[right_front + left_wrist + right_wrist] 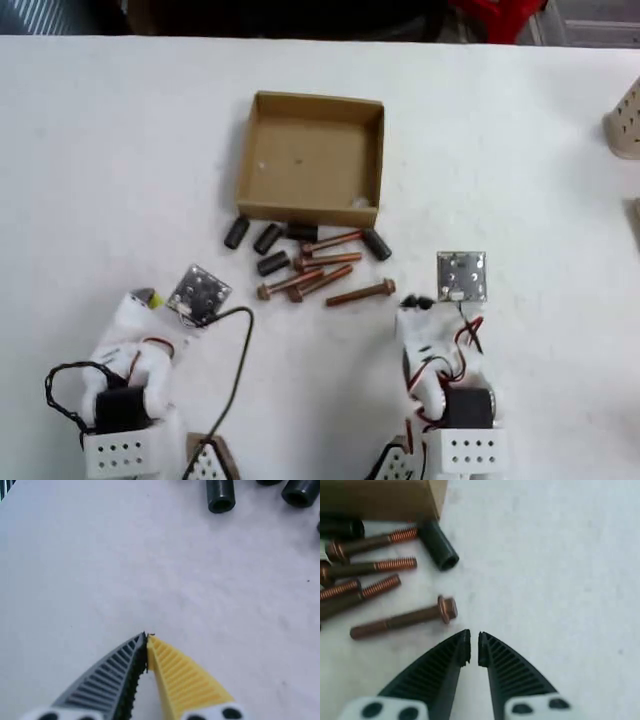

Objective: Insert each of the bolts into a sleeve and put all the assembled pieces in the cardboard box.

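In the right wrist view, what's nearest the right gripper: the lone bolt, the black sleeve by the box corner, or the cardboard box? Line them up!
1. lone bolt, just ahead of the right gripper, head end closest.
2. black sleeve, past the bolt, beside the box's corner.
3. cardboard box, farthest back, behind the sleeve.

Nothing legible noted: no readable text, label, number or sign on cardboard box (310, 212), bolts (357, 293), sleeves (236, 233) or desk (120, 150).
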You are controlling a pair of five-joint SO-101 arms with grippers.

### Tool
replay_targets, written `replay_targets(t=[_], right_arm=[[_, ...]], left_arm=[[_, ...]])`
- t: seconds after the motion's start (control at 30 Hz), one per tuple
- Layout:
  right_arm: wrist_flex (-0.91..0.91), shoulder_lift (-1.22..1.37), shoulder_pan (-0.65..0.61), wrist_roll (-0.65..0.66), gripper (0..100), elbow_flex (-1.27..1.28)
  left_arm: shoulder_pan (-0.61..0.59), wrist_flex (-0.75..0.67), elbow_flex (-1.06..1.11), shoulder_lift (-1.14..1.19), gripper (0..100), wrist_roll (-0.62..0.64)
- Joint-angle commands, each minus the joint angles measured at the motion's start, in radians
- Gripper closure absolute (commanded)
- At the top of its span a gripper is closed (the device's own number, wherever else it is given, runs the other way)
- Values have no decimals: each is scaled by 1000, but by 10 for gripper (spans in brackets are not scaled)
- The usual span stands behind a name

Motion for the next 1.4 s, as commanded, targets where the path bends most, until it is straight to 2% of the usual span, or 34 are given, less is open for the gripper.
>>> replay_targets(t=[0.0,0.13,0.2,0.3,0.5,0.8,0.97,1.2,1.37], right_arm=[[-148,-13,12,52,981,14],[-193,-13,2,328,981,14],[-226,-13,-22,411,981,14],[-254,-2,-85,384,981,-8],[-142,165,-139,344,981,-183],[-140,845,-142,301,975,-595],[-139,1207,-142,301,896,-813],[-140,1615,-180,310,918,-1082],[-140,1816,-220,463,918,-1191]], left_arm=[[8,-21,-3,-2,976,-3],[-4,-21,-3,-2,976,-2],[-24,-21,-3,-2,976,-2],[-28,-21,-2,-2,976,-2],[-27,-20,-2,-2,976,-2],[-25,-9,-2,-2,976,-2],[-24,-8,-2,-2,976,-2],[-24,-8,-2,-2,976,-2],[-24,-8,-2,-2,976,-2]])
